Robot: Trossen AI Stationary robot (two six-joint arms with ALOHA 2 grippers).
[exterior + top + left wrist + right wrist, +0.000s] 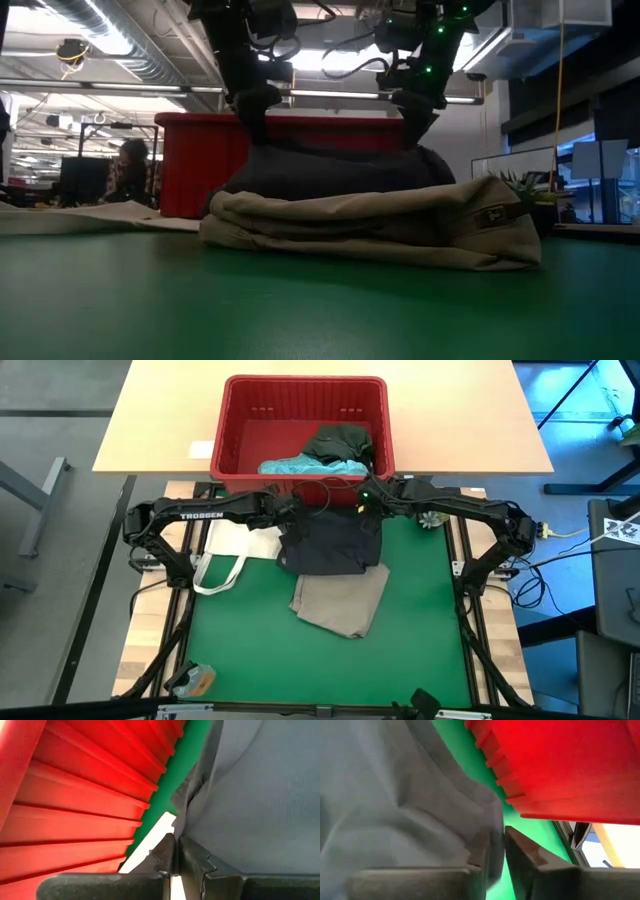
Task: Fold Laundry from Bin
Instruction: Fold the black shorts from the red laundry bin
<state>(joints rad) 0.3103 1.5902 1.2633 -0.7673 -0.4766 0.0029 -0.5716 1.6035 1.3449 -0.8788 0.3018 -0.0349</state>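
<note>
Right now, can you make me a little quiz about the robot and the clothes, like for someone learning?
1. True or false: the bin has no clothes left in it.
2. Which garment are both grippers at: A khaki, B dark grey, C turquoise?
3. What lies under the front of the dark grey garment?

Key
1. False: the turquoise garment and the dark green garment are inside.
2. B: the left gripper and the right gripper are at its far edge.
3. The folded khaki garment.

A pale rectangular wooden tabletop (160, 420) fills twelve o'clock over grey floor (50, 420). Bright ceiling strip lights (110, 40) glow at ten o'clock beside silver ducting (95, 15).
</note>
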